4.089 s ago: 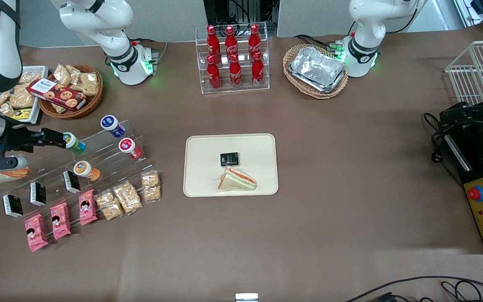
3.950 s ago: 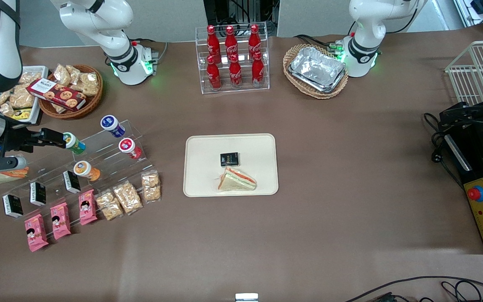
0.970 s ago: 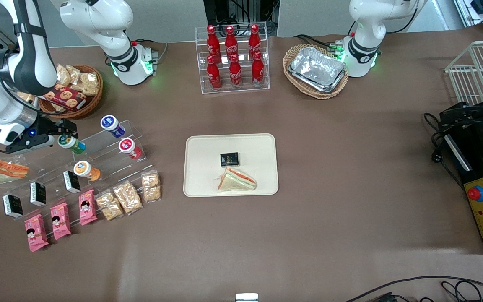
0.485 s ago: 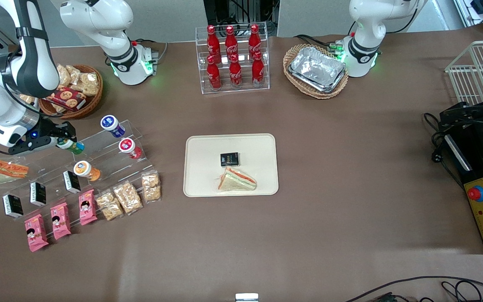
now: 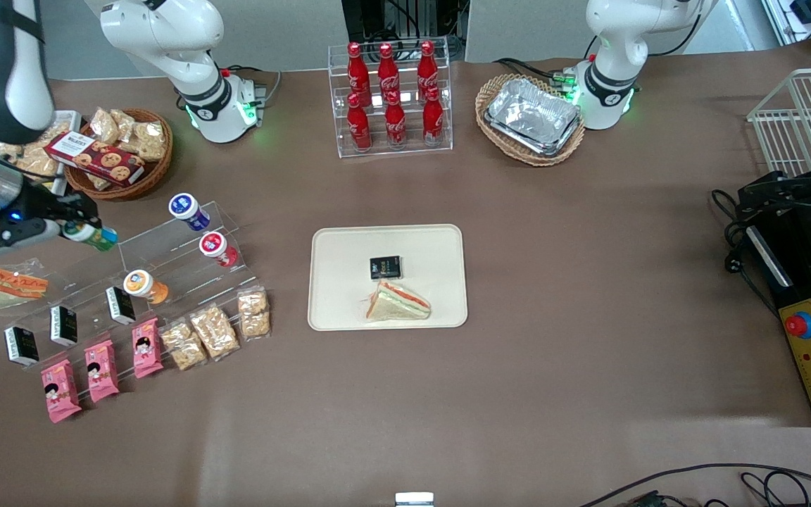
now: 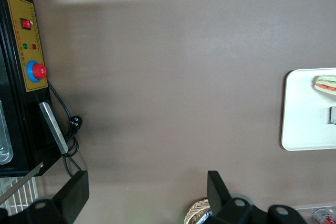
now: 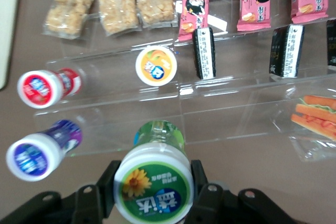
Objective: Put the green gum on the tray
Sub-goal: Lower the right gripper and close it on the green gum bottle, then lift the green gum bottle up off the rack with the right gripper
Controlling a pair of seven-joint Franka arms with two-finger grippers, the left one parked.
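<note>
Above the acrylic rack (image 5: 166,260), gripper (image 7: 153,190) jaws clamp the green gum (image 7: 154,184).

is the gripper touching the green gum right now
Touching. In the right wrist view the gripper has a finger pressed against each side of the green gum, no gap showing; the front view shows the gum lifted off the acrylic shelf.

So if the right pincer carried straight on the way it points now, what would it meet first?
The pincer, shut on the green gum, points toward the clear acrylic stand. Likely first in line is the red gum canister on it, though depth is unclear.
</note>
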